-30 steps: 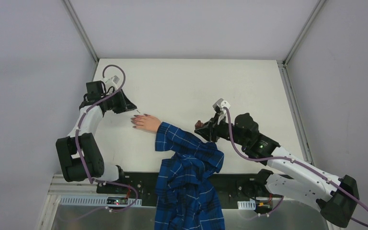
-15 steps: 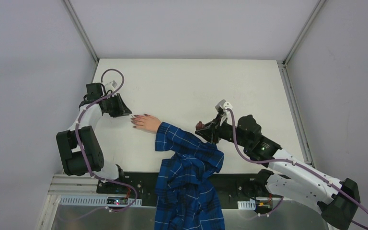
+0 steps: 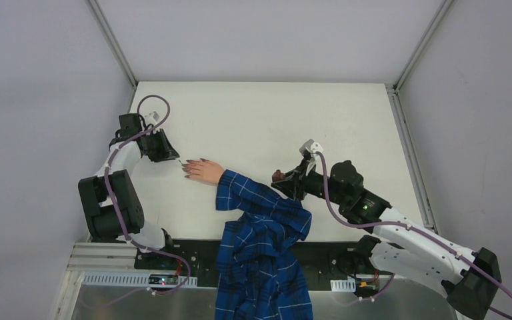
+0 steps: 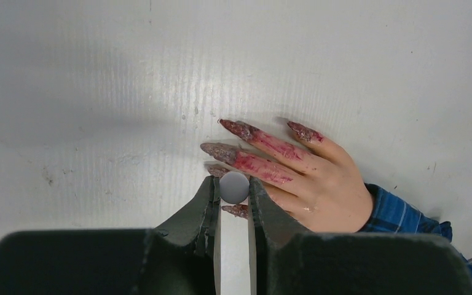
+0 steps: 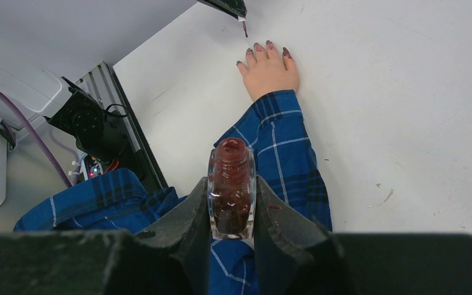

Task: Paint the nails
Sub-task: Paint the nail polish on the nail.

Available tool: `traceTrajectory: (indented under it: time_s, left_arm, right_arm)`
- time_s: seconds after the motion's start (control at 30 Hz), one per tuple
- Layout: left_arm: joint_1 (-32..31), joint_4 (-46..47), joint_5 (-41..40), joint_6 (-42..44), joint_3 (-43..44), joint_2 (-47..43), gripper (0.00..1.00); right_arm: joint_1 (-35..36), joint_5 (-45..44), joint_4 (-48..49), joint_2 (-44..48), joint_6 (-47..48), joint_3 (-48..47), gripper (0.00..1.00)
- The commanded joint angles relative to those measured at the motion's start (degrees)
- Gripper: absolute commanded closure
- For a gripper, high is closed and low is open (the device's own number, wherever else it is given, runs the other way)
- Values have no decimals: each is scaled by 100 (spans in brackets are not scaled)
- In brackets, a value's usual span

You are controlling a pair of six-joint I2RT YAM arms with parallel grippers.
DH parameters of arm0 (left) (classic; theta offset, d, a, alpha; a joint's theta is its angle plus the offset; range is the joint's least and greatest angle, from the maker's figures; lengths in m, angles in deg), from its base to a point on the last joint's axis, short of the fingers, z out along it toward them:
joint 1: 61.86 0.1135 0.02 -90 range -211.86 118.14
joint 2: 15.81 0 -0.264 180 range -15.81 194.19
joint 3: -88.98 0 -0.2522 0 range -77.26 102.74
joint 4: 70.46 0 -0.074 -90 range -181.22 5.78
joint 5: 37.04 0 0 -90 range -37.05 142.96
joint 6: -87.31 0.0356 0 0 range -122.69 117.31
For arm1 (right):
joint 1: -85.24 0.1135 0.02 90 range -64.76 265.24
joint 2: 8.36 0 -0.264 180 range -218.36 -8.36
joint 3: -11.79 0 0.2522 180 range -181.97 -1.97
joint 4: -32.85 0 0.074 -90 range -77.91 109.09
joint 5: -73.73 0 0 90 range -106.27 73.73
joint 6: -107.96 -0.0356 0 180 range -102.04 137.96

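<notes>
Overhead, the pale mannequin hand (image 3: pixel 205 172) lies flat on the white desk (image 3: pixel 260 113), toward its 9 o'clock side, with fingers aimed at 9 o'clock. Its dark reddish-purple nails (image 3: pixel 188 167) tip those fingers. A blue plaid sleeve (image 3: pixel 257 203) trails from the wrist toward 5 o'clock and off the near edge.

The left hand (image 4: pixel 233 195) is closed on a small round white brush cap (image 4: pixel 234 186), one finger pressed to each side. From the left wrist camera the cap sits at about 6 o'clock of the longer nails, which are long, pointed and unevenly coated. It partly covers the second-lowest finger. Red smears run down the fingers toward the knuckles. From the right wrist camera, a short white brush stem (image 5: pixel 244 24) with a dark tip hangs just at 11 o'clock of the nails. I cannot tell whether it touches them.

The right hand (image 5: pixel 232 182) grips an uncapped, upright polish bottle (image 5: pixel 230 209) of dark red liquid, both fingers against its glass sides. Overhead, it holds the bottle just at 1 o'clock of the sleeve's upper fold, well apart from the nails.
</notes>
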Motion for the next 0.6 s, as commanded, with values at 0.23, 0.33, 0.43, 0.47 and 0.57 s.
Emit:
traceTrajectory:
  time_s: [0.23, 0.33, 0.43, 0.47, 0.57]
  left_arm:
    - [36, 180, 100, -342, 334, 385, 100]
    - [36, 284, 180, -409, 347, 455, 100]
    - [29, 311, 238, -465, 357, 530, 100]
    - [27, 318, 240, -474, 355, 536, 100]
    - [27, 319, 217, -477, 353, 537, 100]
  right_arm:
    - [-26, 147, 456, -176, -81, -18, 100]
    - [-29, 160, 460, -210, -80, -18, 100]
    - [-29, 165, 460, -224, -77, -18, 100]
    - [-34, 161, 464, -231, -77, -18, 100]
    - [-34, 152, 465, -245, -77, -14, 100]
